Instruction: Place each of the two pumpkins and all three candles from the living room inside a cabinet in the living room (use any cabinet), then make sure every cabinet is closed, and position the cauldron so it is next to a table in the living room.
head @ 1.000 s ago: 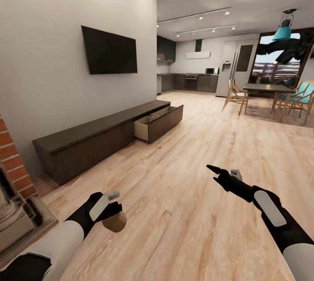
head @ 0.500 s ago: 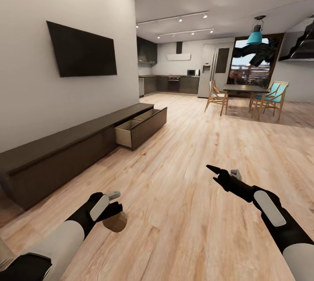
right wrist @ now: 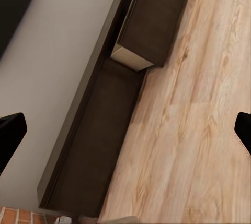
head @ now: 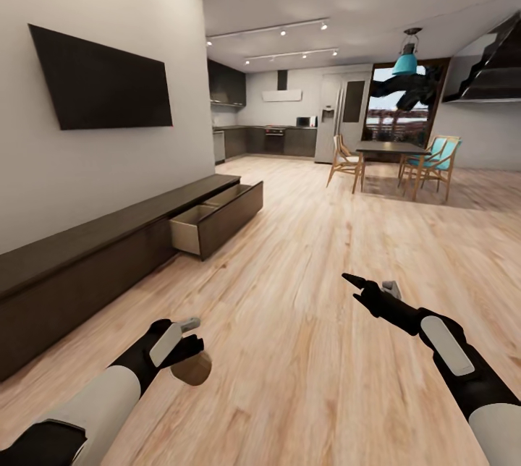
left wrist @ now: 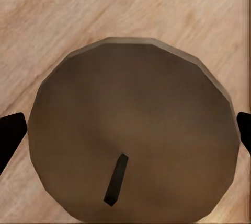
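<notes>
A stubby brown-beige candle [head: 192,368] sits clamped in the left gripper [head: 189,346], at about seven o'clock in the head view, held above the bare wooden floor [head: 304,350]. In the left wrist view the candle [left wrist: 133,130] is seen end-on, a wide round top with a small dark wick [left wrist: 116,179] leaning off centre, and a black fingertip [left wrist: 10,138] shows at each side of it, tight against its rim. So the left gripper is closed around the candle.

The right gripper [head: 370,289] is at about five o'clock in the head view, out over the floor, with its two fingers spread well apart and nothing between them. In the right wrist view the dark fingertips [right wrist: 11,135] stand at opposite edges, which fits a wide opening, and they touch nothing.

The long, low dark-brown cabinet [head: 87,256] runs along the white wall from about eight o'clock in toward the middle of the head view. Its far drawer [head: 213,218] is pulled out, showing a pale beige inside; whether anything lies in it cannot be told. The right wrist view looks down on the same cabinet [right wrist: 99,135] and the pulled-out drawer [right wrist: 149,25].

A black television [head: 101,82] hangs on the wall above the cabinet. Farther off, at about one o'clock, stand a dark dining table [head: 387,151] with wooden chairs [head: 346,162], and a teal lamp [head: 407,61] hangs over them.
</notes>
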